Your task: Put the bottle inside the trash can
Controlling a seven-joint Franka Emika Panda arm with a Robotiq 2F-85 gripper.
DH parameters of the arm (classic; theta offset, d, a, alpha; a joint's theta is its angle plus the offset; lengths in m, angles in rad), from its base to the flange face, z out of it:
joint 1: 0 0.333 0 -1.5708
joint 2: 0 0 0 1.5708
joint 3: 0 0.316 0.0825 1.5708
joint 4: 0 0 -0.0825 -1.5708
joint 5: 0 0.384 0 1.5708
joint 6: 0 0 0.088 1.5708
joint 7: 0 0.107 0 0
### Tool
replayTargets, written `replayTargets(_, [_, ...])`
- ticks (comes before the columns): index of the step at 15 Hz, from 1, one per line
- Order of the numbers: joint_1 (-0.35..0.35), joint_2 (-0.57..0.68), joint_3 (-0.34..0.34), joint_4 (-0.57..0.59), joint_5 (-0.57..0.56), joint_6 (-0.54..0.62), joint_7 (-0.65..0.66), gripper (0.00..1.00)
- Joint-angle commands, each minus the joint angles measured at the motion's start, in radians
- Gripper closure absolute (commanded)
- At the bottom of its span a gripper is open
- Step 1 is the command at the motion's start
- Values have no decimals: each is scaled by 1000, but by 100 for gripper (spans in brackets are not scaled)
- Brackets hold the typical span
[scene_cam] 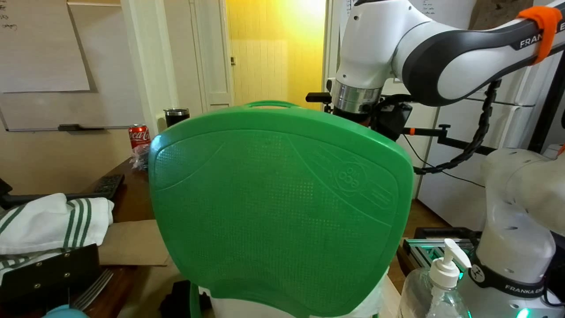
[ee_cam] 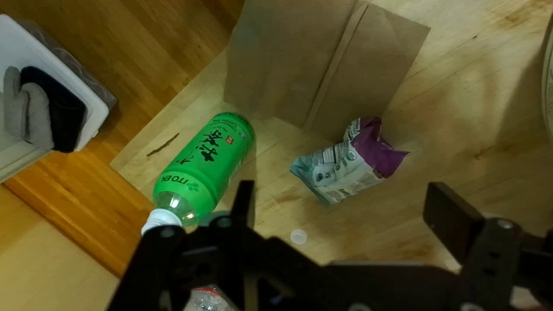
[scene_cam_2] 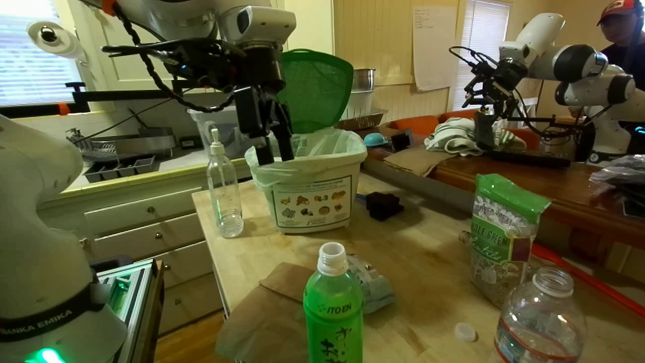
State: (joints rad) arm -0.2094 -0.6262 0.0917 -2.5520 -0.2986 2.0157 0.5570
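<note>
The green-labelled plastic bottle (scene_cam_2: 333, 312) stands upright on the pale wooden desk (scene_cam_2: 418, 262), outside the white tub-shaped trash can (scene_cam_2: 312, 201) and well apart from it. The bottle's white neck is open at the top. The green textured plastic lid (scene_cam: 282, 207) of the can is raised, and a translucent bag liner (scene_cam_2: 347, 143) covers the rim. The black 2-finger end effector (ee_cam: 343, 205) has its fingers (ee_cam: 449, 216) wide apart; in an exterior view, its fingertips (scene_cam_2: 265, 155) overlap the rim of the can. A flat brown paper bag (scene_cam_2: 267, 312) and a crumpled teal, white and purple packet (ee_cam: 350, 164) lie near the bottle. A clear pump-top bottle (scene_cam_2: 225, 196) stands just beside the can. A clear plastic bottle with a red-edged band (scene_cam_2: 541, 322) stands near an upright, green-topped bag of lentils (scene_cam_2: 504, 237). A small round white cap (scene_cam_2: 465, 331) lies on the desk.
</note>
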Motion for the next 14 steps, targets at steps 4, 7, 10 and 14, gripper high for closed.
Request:
replayTargets(4, [0,-3,1,0,1,-3,8,0])
replayTargets(7, [-21,22,10,21,7,-18,71,0])
replayTargets(10, [-59,39,-15,38,8,-3,149,0])
replayTargets(14, [-99,67,-61,62,17,5,214,0])
